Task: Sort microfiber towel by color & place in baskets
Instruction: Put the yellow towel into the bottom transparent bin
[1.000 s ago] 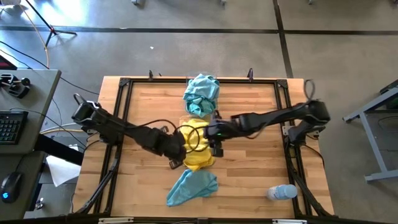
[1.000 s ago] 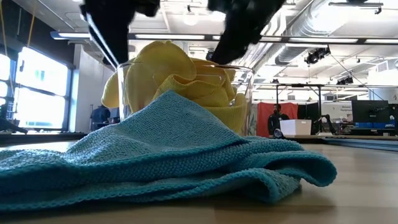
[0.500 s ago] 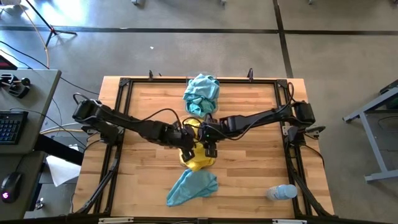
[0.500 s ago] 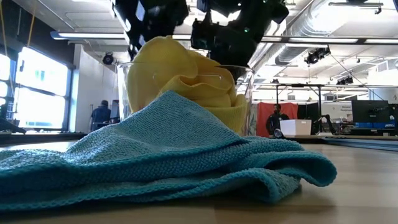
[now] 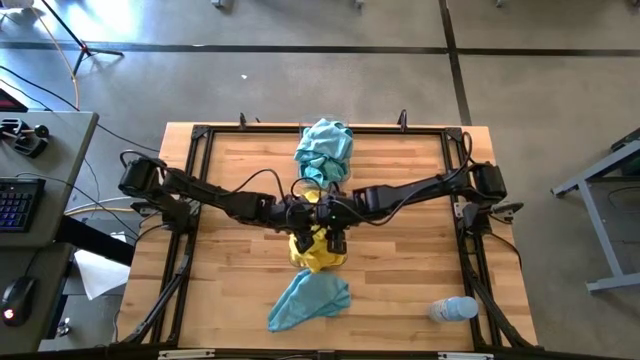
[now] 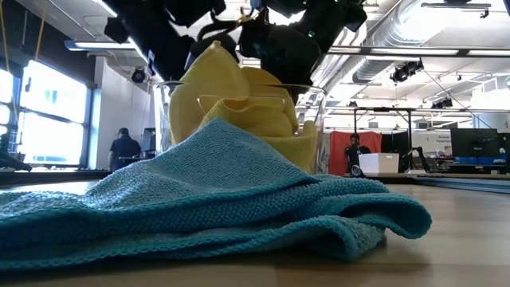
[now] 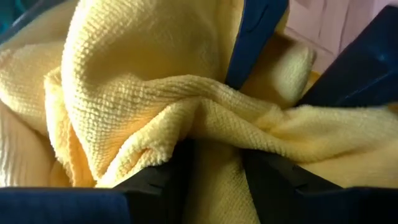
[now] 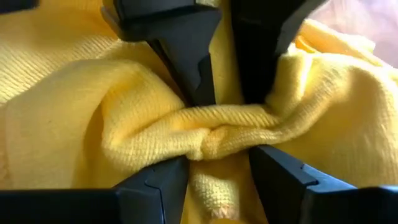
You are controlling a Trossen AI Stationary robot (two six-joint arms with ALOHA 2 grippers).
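Yellow towels (image 5: 318,250) fill the near clear basket (image 6: 319,127) at the table's middle and heap above its rim (image 6: 231,96). Teal towels (image 5: 325,150) are piled in the far basket. One teal towel (image 5: 310,300) lies flat on the table in front, filling the low view (image 6: 199,207). My left gripper (image 5: 303,215) and right gripper (image 5: 337,220) meet tip to tip over the yellow heap, each part open, pressing on the yellow towels. My left gripper presses its two part-open fingers into the top yellow towel (image 7: 214,134), slanting down from the table's left. The towel rests on the heap in the basket. My right gripper presses its part-open fingers into the yellow cloth, slanting down from the table's right, right across from the left fingers (image 8: 186,56). The cloth is gathered into a twisted fold and lies on the other yellow towels.
A clear plastic bottle (image 5: 455,308) lies near the table's near right corner. Black frame rails (image 5: 195,200) run along the table's sides. Bare wood shows left and right of the baskets. A person stands far off in the room (image 6: 123,147).
My left gripper has moved from the basket's near left side toward the far right, down onto the yellow heap, meeting the right gripper. My right gripper has shifted slightly left. The yellow towels, spread wider before, are now gathered into a narrower, taller heap.
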